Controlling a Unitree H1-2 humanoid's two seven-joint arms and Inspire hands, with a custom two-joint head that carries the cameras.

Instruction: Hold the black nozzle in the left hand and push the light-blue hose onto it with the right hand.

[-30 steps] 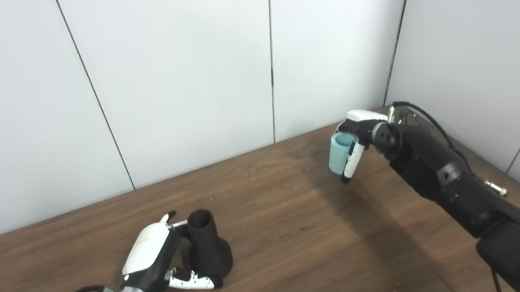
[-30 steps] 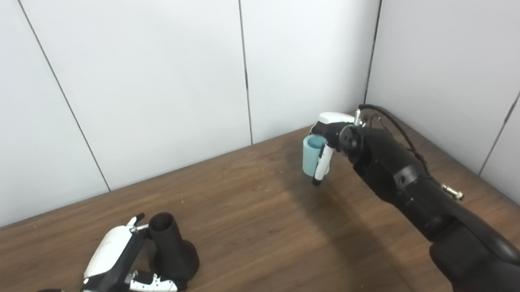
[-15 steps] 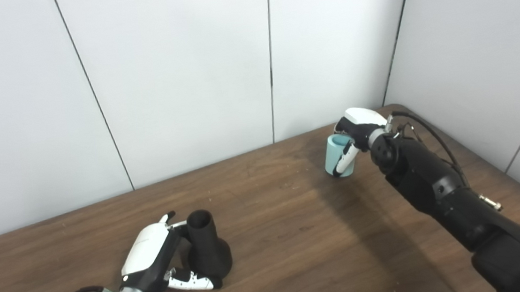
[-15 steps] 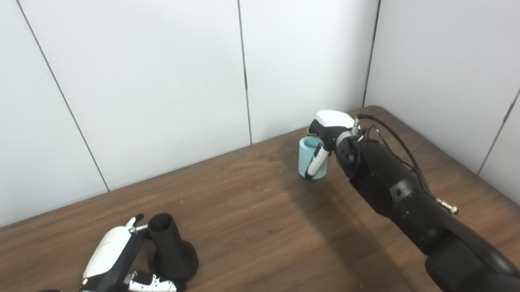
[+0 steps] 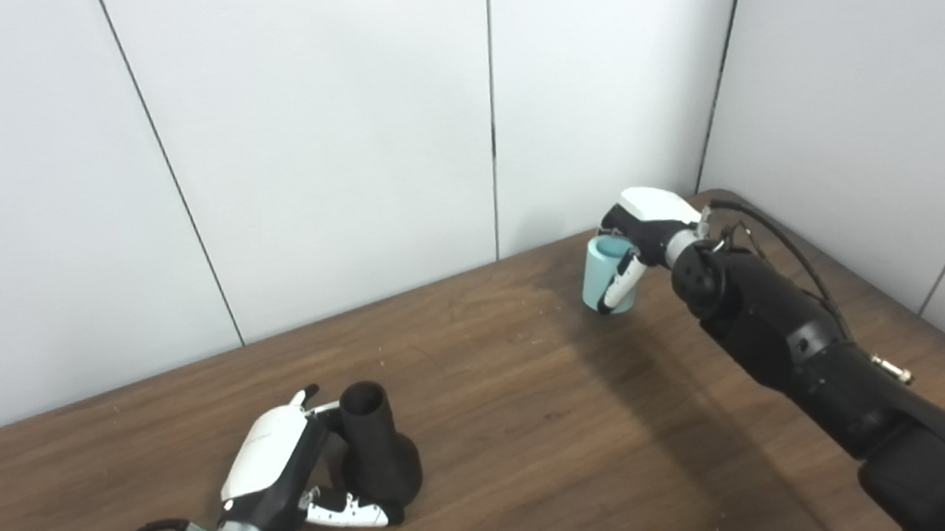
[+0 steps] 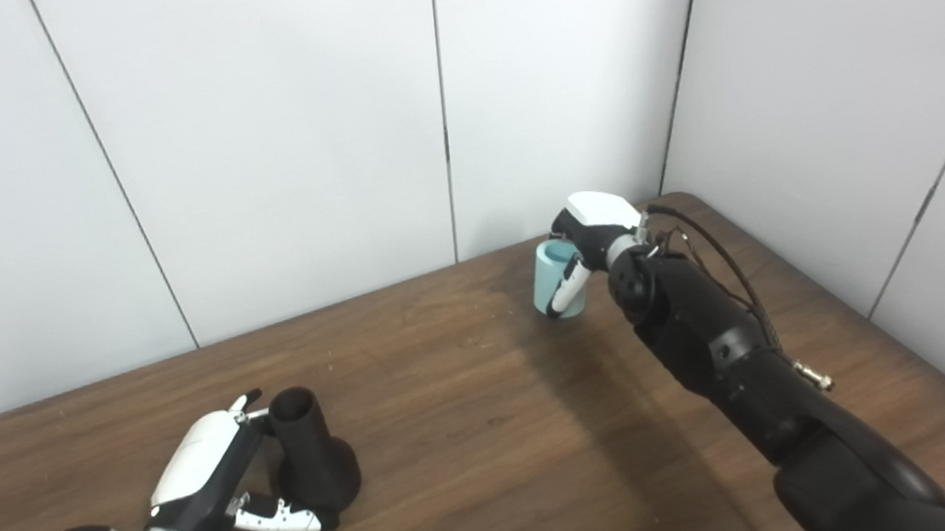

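R hand (image 5: 644,225) grips hose (image 5: 601,273), L hand (image 6: 200,473) – nozzle (image 6: 310,464)

Two black arms ending in white-and-black hands

The left hand (image 5: 281,470) has a white back shell, a silver wrist collar and a black cable. The right hand (image 5: 644,225) also wears a white shell; black cables loop along its bulky arm, with a small metal connector.

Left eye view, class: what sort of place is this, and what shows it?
Probably a robot test booth: plain white wall panels, one bare wooden table, and only a black nozzle and light-blue hose.
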